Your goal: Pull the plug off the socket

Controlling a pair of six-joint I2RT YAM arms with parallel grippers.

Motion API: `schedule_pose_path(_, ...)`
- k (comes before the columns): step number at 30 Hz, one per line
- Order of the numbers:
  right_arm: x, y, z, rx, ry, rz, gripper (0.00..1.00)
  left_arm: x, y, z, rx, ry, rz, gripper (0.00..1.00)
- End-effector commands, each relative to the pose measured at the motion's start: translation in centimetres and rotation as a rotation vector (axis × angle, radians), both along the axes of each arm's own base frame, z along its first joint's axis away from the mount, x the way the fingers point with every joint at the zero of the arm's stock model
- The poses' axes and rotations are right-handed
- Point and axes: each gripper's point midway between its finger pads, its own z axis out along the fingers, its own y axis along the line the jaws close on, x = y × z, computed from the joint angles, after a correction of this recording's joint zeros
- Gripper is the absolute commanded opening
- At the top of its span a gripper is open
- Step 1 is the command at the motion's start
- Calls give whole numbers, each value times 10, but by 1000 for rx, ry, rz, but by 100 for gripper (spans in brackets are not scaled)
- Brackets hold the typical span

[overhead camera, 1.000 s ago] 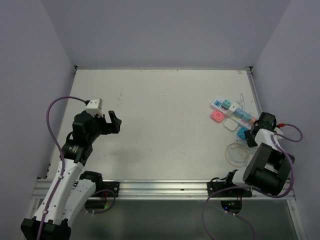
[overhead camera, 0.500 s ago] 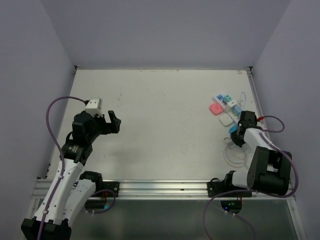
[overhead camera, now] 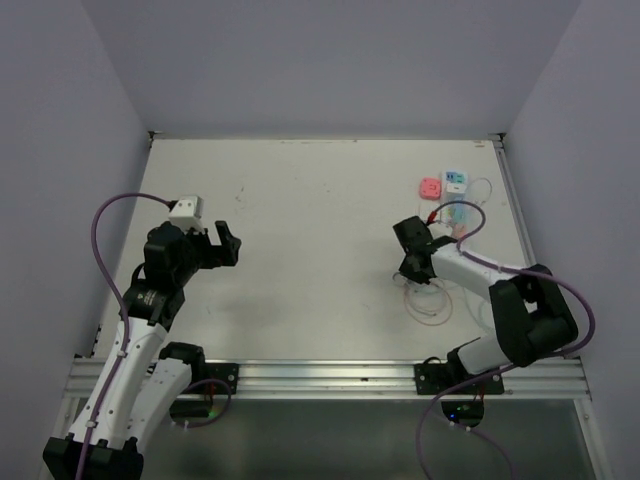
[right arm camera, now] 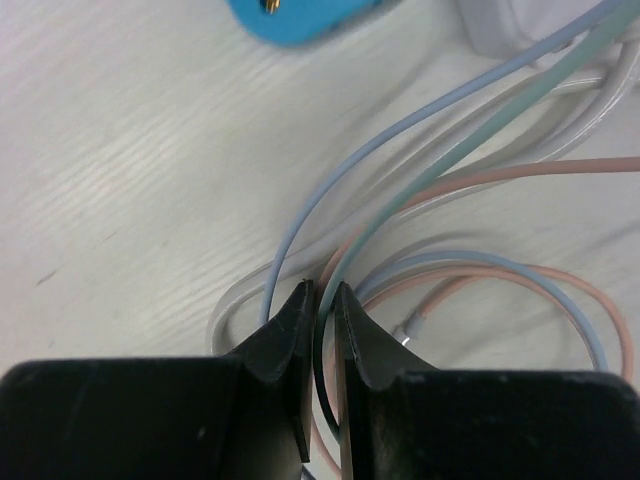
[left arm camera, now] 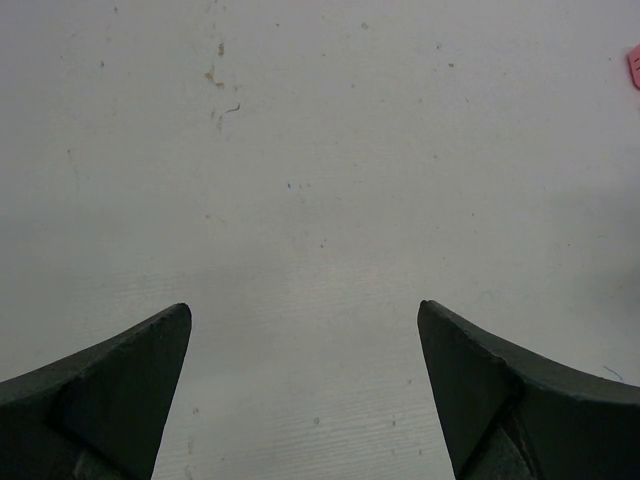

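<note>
My right gripper (right arm camera: 321, 295) is shut on a thin green cable (right arm camera: 440, 165) that runs between its fingertips, among a loose tangle of blue, pink and white cords. A blue plug body (right arm camera: 300, 20) with a brass pin showing lies on the table just beyond. In the top view this gripper (overhead camera: 412, 255) sits right of centre, with the white socket strip (overhead camera: 455, 183) behind it, partly hidden by cords. My left gripper (overhead camera: 228, 243) hangs wide open over bare table on the left, nothing between its fingers (left arm camera: 120, 370).
A pink square adapter (overhead camera: 429, 187) lies beside the strip at the back right. Looped cords (overhead camera: 428, 300) lie on the table near the right arm. A white block's corner (right arm camera: 505, 25) shows in the right wrist view. Walls close the table on three sides.
My right gripper closed on the cable and swung left toward the table's middle, dragging the cords. The strip and pink adapter shifted toward the back. The left arm stayed still.
</note>
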Motion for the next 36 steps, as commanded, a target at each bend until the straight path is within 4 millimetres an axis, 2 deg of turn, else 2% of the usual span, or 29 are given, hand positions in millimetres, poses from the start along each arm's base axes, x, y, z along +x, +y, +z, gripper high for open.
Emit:
schedule_pose_path(1,-9,69,-2,99,28,143,12,8,5,16,-4,-57,31,100)
schedule_pose_path(6,-32,126,0,58,44,328,15,8,6,16,-3,-54,35,100)
schedule_pose_path(10,-48,150,12,40,26,430,20,8,7,14,-1,-48,38,100)
schedule_pose_path(12,-53,152,17,25,24,468,32,8,6,13,-2,-45,37,100)
schedule_pose_path(13,-52,151,21,16,15,470,35,8,7,13,-2,-43,39,100)
schedule_pose_path(14,-51,150,29,21,-7,473,45,9,7,13,0,-43,38,100)
schedule_pose_path(16,-46,145,41,2,-44,467,55,9,6,13,-1,-42,37,100)
schedule_pose_path(17,-44,144,52,6,-75,467,60,9,6,11,0,-37,37,100)
schedule_pose_path(18,-43,142,58,2,-89,468,72,9,6,10,1,-34,37,100)
schedule_pose_path(20,-36,140,76,-6,-141,457,86,10,6,10,1,-33,37,100)
schedule_pose_path(22,-31,137,103,5,-209,439,95,10,6,10,0,-31,35,100)
schedule_pose_path(23,-28,138,107,6,-223,433,97,10,5,9,-1,-29,35,99)
schedule_pose_path(25,-24,134,128,9,-275,413,98,10,6,9,1,-30,37,100)
schedule_pose_path(28,-16,116,153,-56,-342,358,99,10,6,8,1,-26,35,100)
schedule_pose_path(30,-11,94,166,-131,-384,290,99,9,6,9,0,-28,34,100)
schedule_pose_path(34,-6,62,169,-191,-388,200,99,10,6,9,1,-29,35,100)
schedule_pose_path(36,0,40,160,-193,-358,128,99,10,6,10,-1,-29,38,100)
